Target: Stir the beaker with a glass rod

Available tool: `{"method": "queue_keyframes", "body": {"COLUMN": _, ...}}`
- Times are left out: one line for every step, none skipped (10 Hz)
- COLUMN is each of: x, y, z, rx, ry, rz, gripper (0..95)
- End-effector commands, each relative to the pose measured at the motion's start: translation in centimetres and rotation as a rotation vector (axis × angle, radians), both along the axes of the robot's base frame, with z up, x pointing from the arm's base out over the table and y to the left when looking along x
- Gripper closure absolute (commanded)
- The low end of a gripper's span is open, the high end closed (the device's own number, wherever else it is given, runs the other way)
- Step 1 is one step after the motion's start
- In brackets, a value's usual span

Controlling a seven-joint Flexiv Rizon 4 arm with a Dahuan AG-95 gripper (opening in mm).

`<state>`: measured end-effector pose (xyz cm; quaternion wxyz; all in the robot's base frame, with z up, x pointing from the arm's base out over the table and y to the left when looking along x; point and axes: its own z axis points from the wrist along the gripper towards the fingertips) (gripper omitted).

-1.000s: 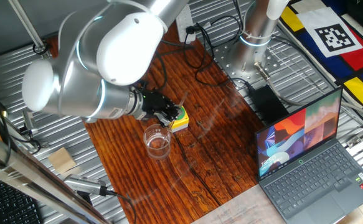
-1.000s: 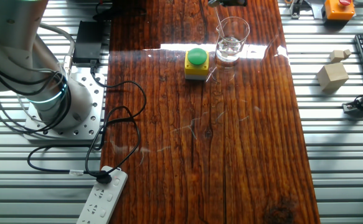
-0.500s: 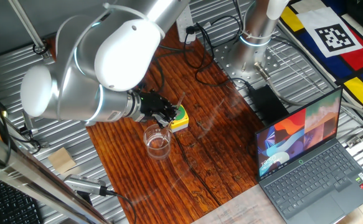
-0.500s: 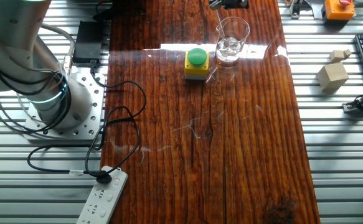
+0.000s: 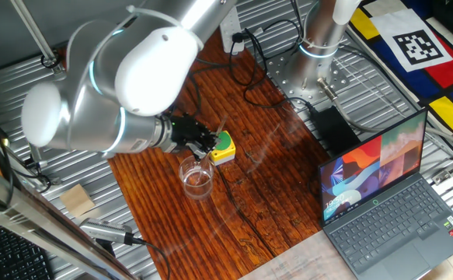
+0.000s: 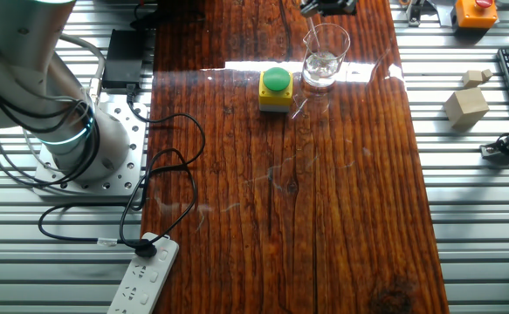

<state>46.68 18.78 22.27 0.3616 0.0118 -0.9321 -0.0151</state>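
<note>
The beaker (image 5: 196,177) is a small clear glass standing upright on the wooden tabletop, beside the yellow button box (image 5: 223,146). In the other fixed view the beaker (image 6: 325,54) stands near the top edge, right of the box (image 6: 276,90). My black gripper (image 5: 203,146) hangs just behind and above the beaker's rim, with its jaws closed. A faint pale thin stick, the glass rod (image 5: 219,127), slants up from the fingers. Its lower end is too faint to follow. In the other fixed view only the gripper's tip (image 6: 326,7) shows at the top edge.
An open laptop (image 5: 389,194) sits at the table's right front. A thin dark cable (image 5: 242,210) runs across the wood. A power strip (image 6: 145,275), the arm base (image 6: 71,139), wooden blocks (image 6: 465,105) and an orange button box (image 6: 475,10) lie on the metal surround.
The arm and gripper have shifted slightly, bringing the gripper closer over the beaker. The beaker and the yellow box have not moved.
</note>
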Motion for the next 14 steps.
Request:
{"method": "queue_keyframes", "body": {"x": 0.1, "y": 0.1, "z": 0.0, "rx": 0.011, "ry": 0.001, "rz": 0.000, "gripper": 95.0}}
{"method": "queue_keyframes", "body": {"x": 0.1, "y": 0.4, "z": 0.0, "rx": 0.013, "ry": 0.004, "rz": 0.002, "gripper": 95.0}}
{"method": "queue_keyframes", "body": {"x": 0.1, "y": 0.5, "z": 0.0, "rx": 0.013, "ry": 0.005, "rz": 0.002, "gripper": 95.0}}
{"method": "queue_keyframes", "body": {"x": 0.1, "y": 1.0, "z": 0.0, "rx": 0.010, "ry": 0.013, "rz": -0.002, "gripper": 95.0}}
{"method": "queue_keyframes", "body": {"x": -0.1, "y": 1.1, "z": 0.2, "rx": 0.017, "ry": 0.017, "rz": 0.004, "gripper": 95.0}}
{"method": "queue_keyframes", "body": {"x": -0.2, "y": 1.2, "z": 0.3, "rx": 0.020, "ry": 0.017, "rz": 0.005, "gripper": 95.0}}
{"method": "queue_keyframes", "body": {"x": -0.6, "y": 1.2, "z": 0.4, "rx": 0.024, "ry": 0.020, "rz": 0.009, "gripper": 95.0}}
{"method": "queue_keyframes", "body": {"x": -1.4, "y": 1.2, "z": 0.4, "rx": 0.026, "ry": 0.020, "rz": 0.015, "gripper": 95.0}}
{"method": "queue_keyframes", "body": {"x": -1.5, "y": 1.1, "z": 0.4, "rx": 0.022, "ry": 0.019, "rz": 0.016, "gripper": 95.0}}
{"method": "queue_keyframes", "body": {"x": -1.6, "y": 0.8, "z": 0.4, "rx": 0.016, "ry": 0.017, "rz": 0.024, "gripper": 95.0}}
{"method": "queue_keyframes", "body": {"x": -1.6, "y": 0.4, "z": 0.4, "rx": 0.019, "ry": 0.014, "rz": 0.033, "gripper": 95.0}}
{"method": "queue_keyframes", "body": {"x": -1.6, "y": 0.2, "z": 0.3, "rx": 0.020, "ry": 0.010, "rz": 0.037, "gripper": 95.0}}
{"method": "queue_keyframes", "body": {"x": -1.5, "y": 0.0, "z": 0.2, "rx": 0.020, "ry": 0.005, "rz": 0.038, "gripper": 95.0}}
{"method": "queue_keyframes", "body": {"x": -1.4, "y": 0.0, "z": 0.1, "rx": 0.018, "ry": 0.004, "rz": 0.038, "gripper": 95.0}}
